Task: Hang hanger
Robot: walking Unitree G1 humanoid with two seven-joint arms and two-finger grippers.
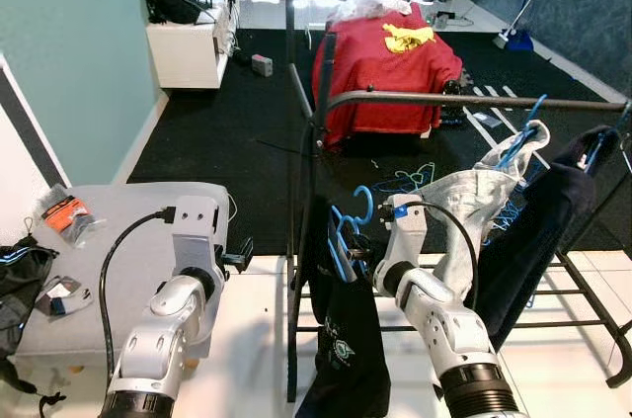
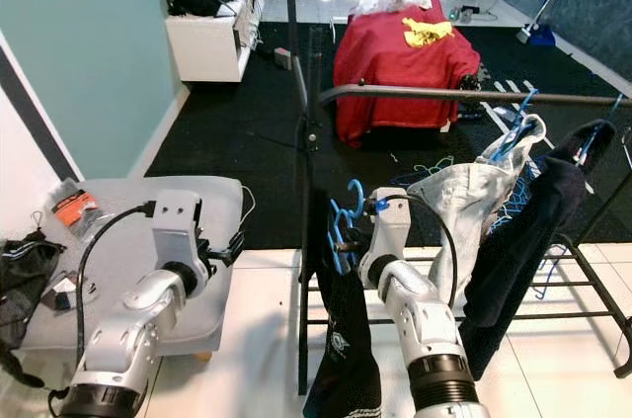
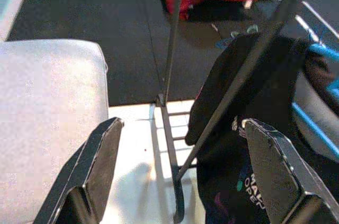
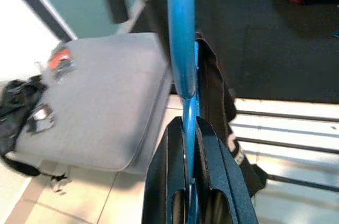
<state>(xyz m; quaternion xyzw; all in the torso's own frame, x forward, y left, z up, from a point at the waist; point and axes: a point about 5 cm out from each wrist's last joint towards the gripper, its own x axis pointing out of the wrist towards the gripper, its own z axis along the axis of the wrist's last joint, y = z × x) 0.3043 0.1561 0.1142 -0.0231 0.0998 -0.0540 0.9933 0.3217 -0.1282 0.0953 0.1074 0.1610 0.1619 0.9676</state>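
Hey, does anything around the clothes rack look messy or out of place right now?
Yes. A heap of blue hangers lies on the black carpet behind the rack instead of hanging. The grey garment and the dark one sag unevenly off the rail. The right gripper holds a blue hanger with a black shirt, not yet hung.

A dark metal clothes rack (image 1: pixel 444 100) stands on the white tiled floor (image 1: pixel 252 339), its horizontal bar carrying garments on blue hangers: a light grey garment (image 1: pixel 474 206) in the middle, and a dark navy garment (image 1: pixel 538 230) farther along. To the robot's left, a grey cushioned bench (image 1: pixel 128 250) holds an orange packet (image 1: pixel 64 212) and a black bag (image 1: pixel 20 275) at its edge.
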